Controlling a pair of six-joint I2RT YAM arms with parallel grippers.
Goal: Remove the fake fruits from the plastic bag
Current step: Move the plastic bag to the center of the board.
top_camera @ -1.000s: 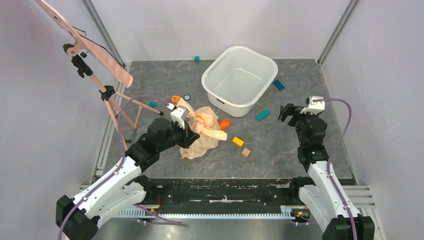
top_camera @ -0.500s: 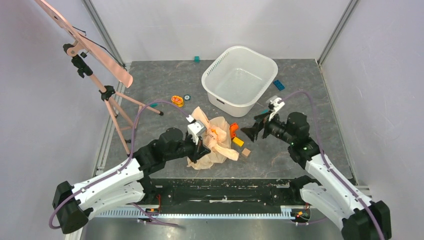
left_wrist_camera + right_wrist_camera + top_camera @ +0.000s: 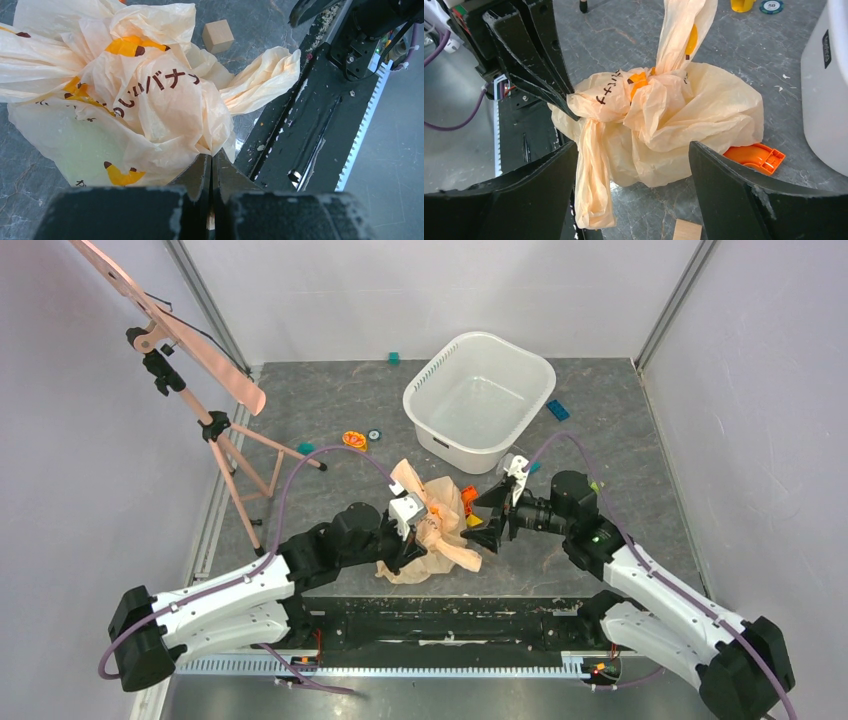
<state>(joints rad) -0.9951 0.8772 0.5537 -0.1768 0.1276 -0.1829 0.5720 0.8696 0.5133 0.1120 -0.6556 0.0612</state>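
Our left gripper (image 3: 212, 162) is pinching a fold of the plastic bag (image 3: 150, 100), fingers pressed together on the film. The bag lies crumpled on the table (image 3: 330, 410) between the two arms, and our right gripper (image 3: 486, 521) faces it with fingers spread wide, holding nothing. The fake fruits don't show anywhere, so we judge they're inside the bunched plastic; to do this well, we'd have the right take a different layer from the one the left holds, then ease the two apart gently so the thin film opens rather than tears.
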